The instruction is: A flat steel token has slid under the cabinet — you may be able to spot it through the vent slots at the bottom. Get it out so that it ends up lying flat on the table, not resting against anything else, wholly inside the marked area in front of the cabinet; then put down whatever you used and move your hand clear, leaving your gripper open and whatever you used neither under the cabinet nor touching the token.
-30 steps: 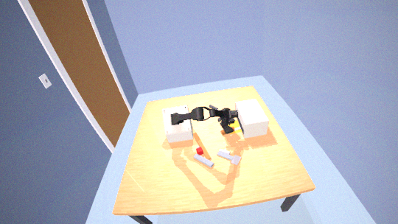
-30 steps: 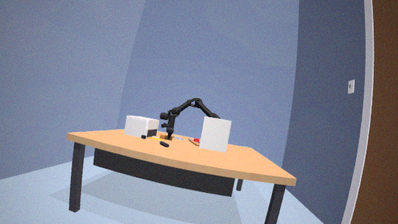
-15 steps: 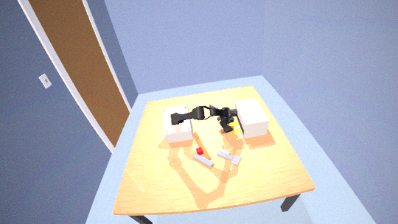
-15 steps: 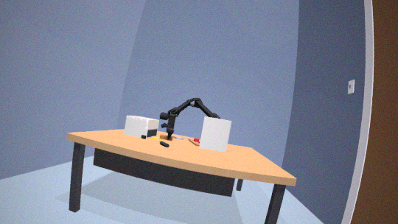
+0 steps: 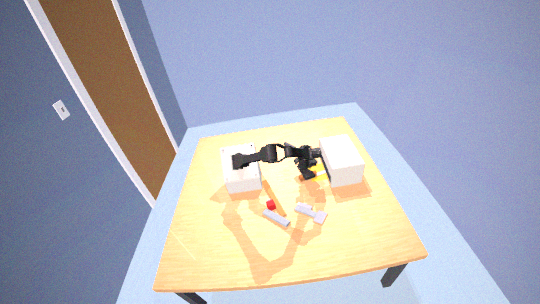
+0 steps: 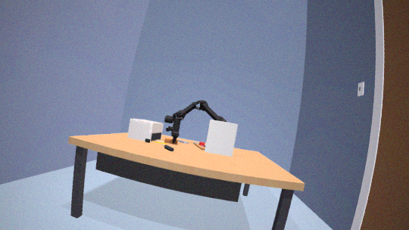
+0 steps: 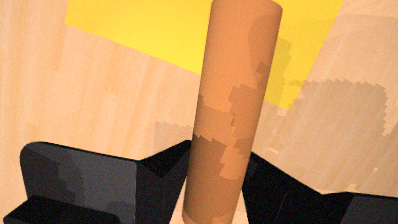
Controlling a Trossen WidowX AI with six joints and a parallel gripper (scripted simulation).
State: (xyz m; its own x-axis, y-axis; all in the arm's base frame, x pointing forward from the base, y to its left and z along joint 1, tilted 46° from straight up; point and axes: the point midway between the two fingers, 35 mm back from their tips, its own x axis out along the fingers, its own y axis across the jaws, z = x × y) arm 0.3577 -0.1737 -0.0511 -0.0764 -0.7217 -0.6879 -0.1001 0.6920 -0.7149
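My gripper (image 5: 307,176) (image 6: 174,141) (image 7: 216,151) is shut on an orange-brown cylindrical handle (image 7: 235,75), low over the table in front of the cabinet. The handle runs up the wrist view from between the fingers, across the edge of the yellow marked area (image 7: 135,30) (image 6: 163,143). The white cabinet (image 5: 342,160) (image 6: 141,129) stands just beyond the area, with a dark opening low on its front. A small pale strip (image 5: 320,173) shows over the yellow in the top view; I cannot tell what it is. I cannot make out the token in any view.
The arm's white base box (image 5: 243,172) (image 6: 221,138) stands opposite the cabinet. A thin brown strip (image 5: 274,199), a red cube (image 5: 271,204), a grey bar (image 5: 276,218) and a grey T-ended piece (image 5: 311,212) lie to one side. A black piece (image 6: 169,148) lies on the other side.
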